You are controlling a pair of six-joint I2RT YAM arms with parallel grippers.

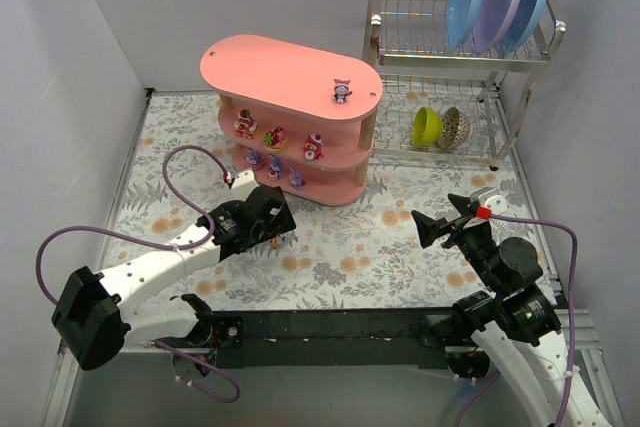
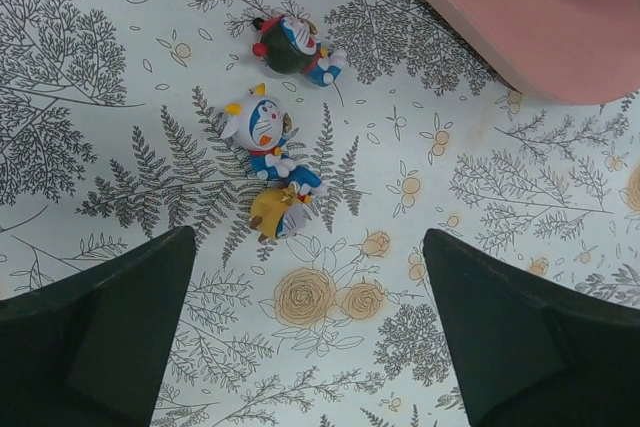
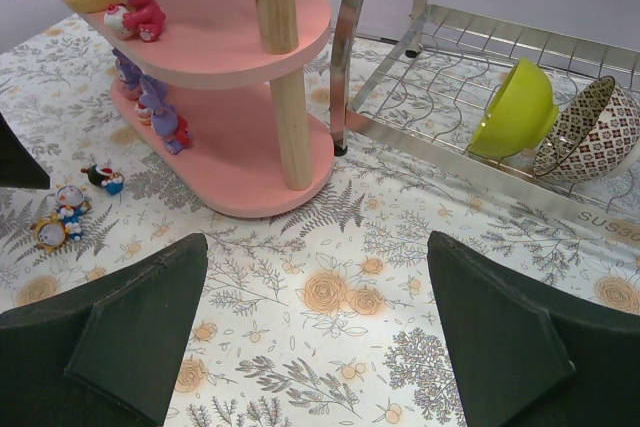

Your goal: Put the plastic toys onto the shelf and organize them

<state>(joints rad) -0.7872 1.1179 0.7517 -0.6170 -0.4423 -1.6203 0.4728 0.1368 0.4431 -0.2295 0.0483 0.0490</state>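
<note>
The pink three-tier shelf [image 1: 290,72] stands at the back centre. One pink-and-white toy [image 1: 342,92] stands on its top tier, three pink-red toys [image 1: 275,137] on the middle tier and three purple toys [image 1: 275,169] on the bottom tier. Three toys lie on the table mat in front of the shelf: a dark red-capped one [image 2: 293,47], a white-and-blue one [image 2: 265,132] and a yellow one [image 2: 277,212]. My left gripper [image 2: 310,317] hovers open and empty just short of them. My right gripper [image 3: 315,327] is open and empty over the mat, right of the shelf [image 3: 240,177].
A metal wire dish rack [image 1: 395,37] stands at the back right with three plates [image 1: 500,2] on top, and a green bowl [image 3: 515,107] and a patterned bowl [image 3: 595,132] below. White walls close in both sides.
</note>
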